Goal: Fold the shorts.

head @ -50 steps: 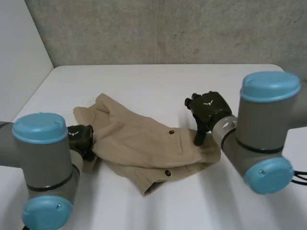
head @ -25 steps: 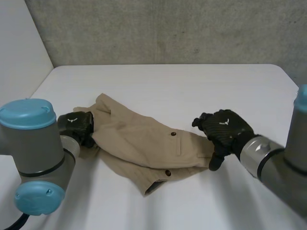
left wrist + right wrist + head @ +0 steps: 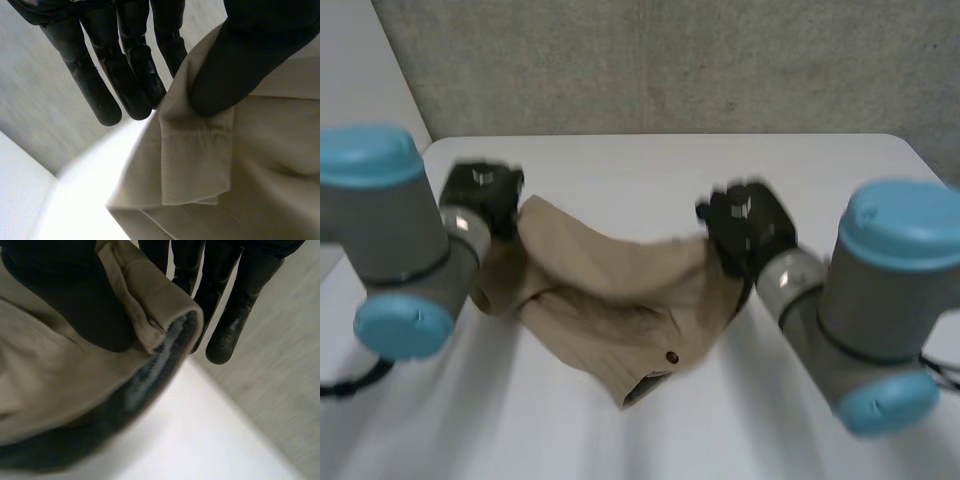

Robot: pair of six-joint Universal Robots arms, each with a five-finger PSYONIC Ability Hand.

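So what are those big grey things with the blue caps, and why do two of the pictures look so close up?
Those are a robot's two arms, and each one ends in a black hand. The wide picture comes from a camera behind the arms, looking down at a white table. The left hand and the right hand each pinch one end of a pair of tan shorts. They hold the top edge up while the rest lies on the table. The two close pictures come from little cameras on the wrists, looking along each palm, so you see each hand squeezing the cloth from very near.
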